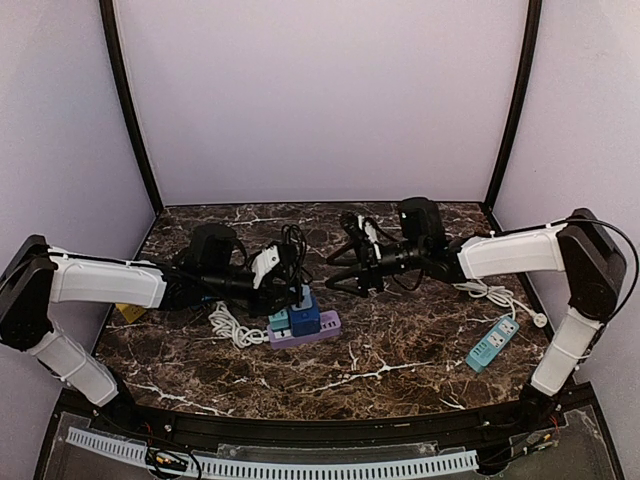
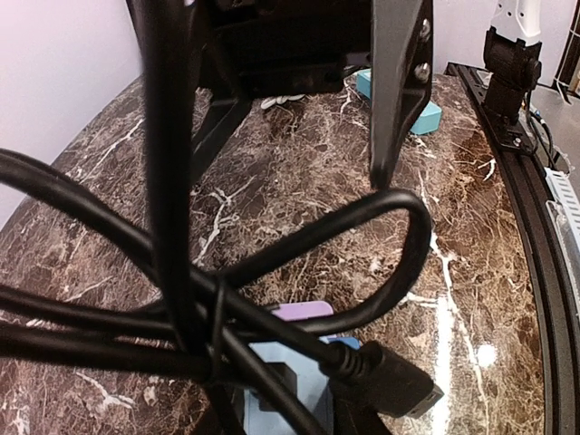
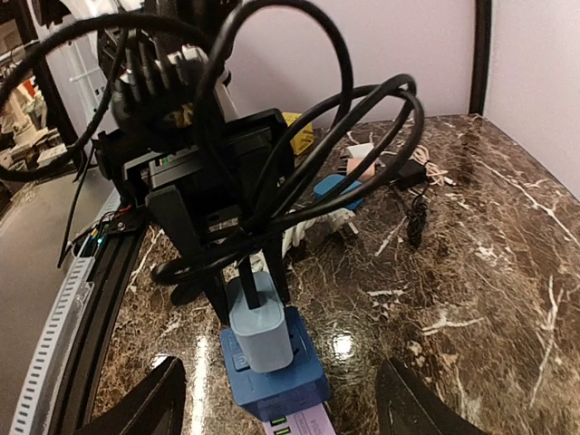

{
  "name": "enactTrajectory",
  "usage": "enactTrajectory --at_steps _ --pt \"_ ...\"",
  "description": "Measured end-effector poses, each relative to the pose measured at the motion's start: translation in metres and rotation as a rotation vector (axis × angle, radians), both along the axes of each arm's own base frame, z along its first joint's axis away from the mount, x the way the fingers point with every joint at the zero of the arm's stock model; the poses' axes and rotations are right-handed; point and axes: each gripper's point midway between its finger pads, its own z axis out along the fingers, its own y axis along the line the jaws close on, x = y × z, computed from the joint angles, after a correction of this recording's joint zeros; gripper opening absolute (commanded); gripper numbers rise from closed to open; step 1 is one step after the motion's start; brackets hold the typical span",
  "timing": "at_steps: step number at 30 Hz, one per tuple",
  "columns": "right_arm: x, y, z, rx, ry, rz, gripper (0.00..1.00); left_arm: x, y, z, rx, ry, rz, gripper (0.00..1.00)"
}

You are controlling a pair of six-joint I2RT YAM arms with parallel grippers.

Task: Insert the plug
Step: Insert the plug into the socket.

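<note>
Plug (image 3: 261, 333): pale blue, upright, seated in the top of a dark blue adapter (image 3: 276, 385). The adapter stands on a purple power strip (image 1: 322, 330) near the table's (image 1: 400, 350) centre.

Left gripper (image 3: 260, 288): fingers narrow, their ends at the plug's top. They appear to clamp it. A black cable (image 3: 344, 136) is looped over this gripper.

Right gripper (image 1: 340, 280): spread wide, holding nothing, just beside the plug and facing the left gripper.

A teal power strip (image 1: 492, 343) lies well apart, to the right.
</note>
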Motion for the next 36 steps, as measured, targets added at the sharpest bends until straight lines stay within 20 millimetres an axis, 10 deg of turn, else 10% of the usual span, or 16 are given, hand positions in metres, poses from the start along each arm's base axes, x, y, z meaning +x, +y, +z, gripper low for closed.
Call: enactTrajectory --at_steps 13,24,28,36 --pt "-0.015 0.046 -0.047 -0.067 -0.059 0.183 0.51 -0.001 -0.001 0.002 0.011 -0.051 -0.031 0.01" --pt "-0.012 0.054 -0.054 -0.055 -0.092 0.193 0.00 0.000 -0.001 0.003 0.008 -0.037 -0.028 0.01" --pt "-0.012 0.053 -0.054 -0.054 -0.100 0.197 0.00 -0.001 -0.001 0.003 0.006 -0.037 -0.033 0.63" --pt "-0.012 0.052 -0.054 -0.050 -0.120 0.205 0.00 -0.020 0.017 -0.033 0.062 0.045 -0.016 0.52"
